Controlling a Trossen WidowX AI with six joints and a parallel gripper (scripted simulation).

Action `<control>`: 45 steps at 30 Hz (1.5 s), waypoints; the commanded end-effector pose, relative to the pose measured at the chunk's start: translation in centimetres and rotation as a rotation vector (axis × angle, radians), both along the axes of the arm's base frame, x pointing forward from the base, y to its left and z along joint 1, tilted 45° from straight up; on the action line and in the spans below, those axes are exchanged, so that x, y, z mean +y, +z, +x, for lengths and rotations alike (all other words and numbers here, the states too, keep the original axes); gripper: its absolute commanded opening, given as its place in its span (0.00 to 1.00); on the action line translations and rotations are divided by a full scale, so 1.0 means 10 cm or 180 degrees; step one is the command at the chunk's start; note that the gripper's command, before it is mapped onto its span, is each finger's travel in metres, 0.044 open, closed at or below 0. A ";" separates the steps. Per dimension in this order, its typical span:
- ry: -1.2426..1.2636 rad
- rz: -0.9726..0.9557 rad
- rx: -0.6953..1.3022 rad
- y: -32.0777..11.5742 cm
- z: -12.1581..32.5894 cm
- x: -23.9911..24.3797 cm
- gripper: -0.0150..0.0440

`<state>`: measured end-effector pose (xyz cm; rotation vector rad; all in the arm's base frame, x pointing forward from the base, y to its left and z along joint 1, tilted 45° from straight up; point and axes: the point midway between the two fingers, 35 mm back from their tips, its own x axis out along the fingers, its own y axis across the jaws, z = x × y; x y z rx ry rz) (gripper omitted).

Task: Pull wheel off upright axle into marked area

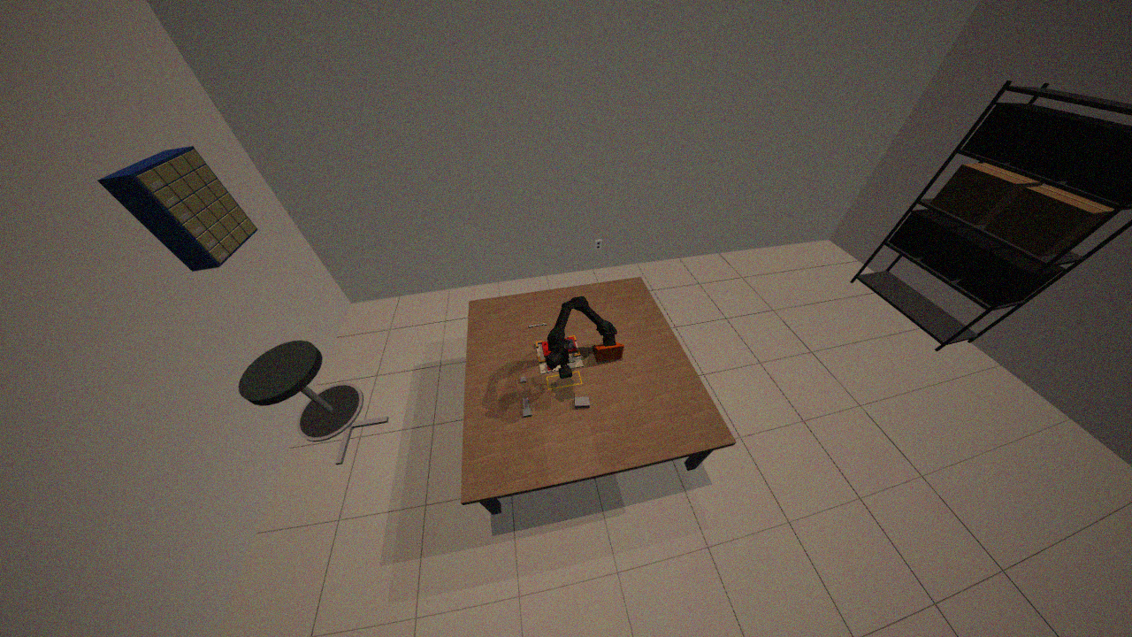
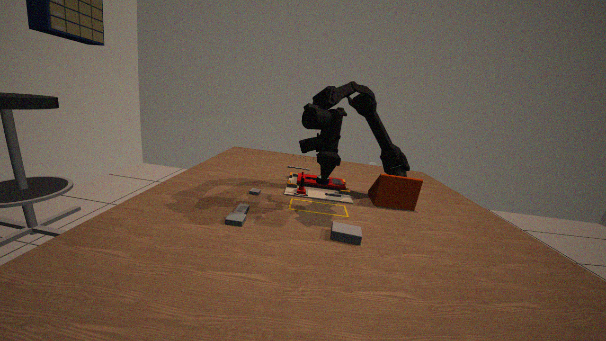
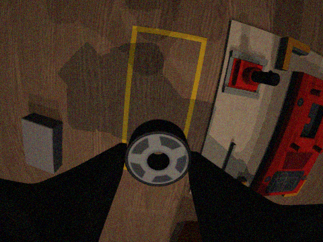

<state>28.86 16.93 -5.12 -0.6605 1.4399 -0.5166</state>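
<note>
In the top view the hand [image 1: 563, 371] is very small, and the wheel it holds is too tiny to pick out. In the exterior view the hand [image 2: 323, 179] hangs in front of the red block [image 2: 320, 182], and the wheel cannot be made out there. In the wrist view the two dark fingers cover both sides of the wheel [image 3: 157, 158]. The wheel hides most of the near end of the yellow frame [image 3: 163, 74]. The red block [image 3: 298, 134] is cut off by the right edge.
</note>
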 end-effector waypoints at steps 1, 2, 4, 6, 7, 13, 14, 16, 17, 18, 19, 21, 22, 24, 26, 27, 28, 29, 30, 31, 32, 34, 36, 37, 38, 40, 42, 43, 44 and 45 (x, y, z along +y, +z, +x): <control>0.0009 -0.0015 0.0012 -0.07 0.00 -0.07 0.25; 0.0009 -0.0015 0.0012 -0.09 0.01 -0.09 0.25; 0.0010 -0.0014 0.0011 -0.16 0.02 -0.14 0.25; 0.0010 -0.0014 0.0011 -0.25 0.04 -0.22 0.25; 0.0011 -0.0014 0.0010 -0.29 0.05 -0.27 0.25; 0.0010 -0.0022 0.0008 -0.56 0.07 -0.53 0.25; 0.0009 -0.0024 0.0007 -0.60 0.07 -0.58 0.25; 0.0009 -0.0027 0.0007 -0.65 0.07 -0.64 0.25; 0.0009 -0.0028 0.0007 -0.66 0.07 -0.64 0.25; 0.0009 -0.0028 0.0007 -0.66 0.07 -0.64 0.25; 0.0009 -0.0028 0.0007 -0.66 0.07 -0.64 0.25; 0.0009 -0.0028 0.0007 -0.66 0.07 -0.64 0.25; -0.0017 -0.0017 0.0014 -0.62 0.06 -0.61 0.30; -0.0017 -0.0017 0.0014 -0.62 0.06 -0.61 0.39; -0.0017 -0.0017 0.0014 -0.62 0.06 -0.61 0.48; -0.0017 -0.0017 0.0014 -0.62 0.06 -0.61 0.52; -0.0017 -0.0017 0.0014 -0.62 0.06 -0.61 0.57; -0.0017 -0.0017 0.0014 -0.62 0.06 -0.61 0.61; -0.0017 -0.0017 0.0014 -0.62 0.06 -0.61 0.65; -0.0017 -0.0017 0.0014 -0.62 0.06 -0.61 0.70; -0.0016 -0.0017 0.0014 -0.61 0.06 -0.59 0.74; -0.0010 -0.0015 0.0013 -0.53 0.06 -0.51 0.76; -0.0001 -0.0015 0.0012 -0.38 0.04 -0.36 0.76; 0.0003 -0.0016 0.0012 -0.31 0.03 -0.29 0.76; 0.0006 -0.0017 0.0011 -0.25 0.02 -0.24 0.76; 0.0009 -0.0018 0.0011 -0.20 0.01 -0.19 0.76; 0.0009 -0.0018 0.0011 -0.20 0.01 -0.19 0.76; 0.0045 -0.0015 0.0000 -0.26 0.01 -0.24 0.81; 0.0043 -0.0012 0.0003 -0.21 -0.04 -0.22 0.85; 0.0040 -0.0009 0.0008 -0.13 -0.14 -0.20 0.90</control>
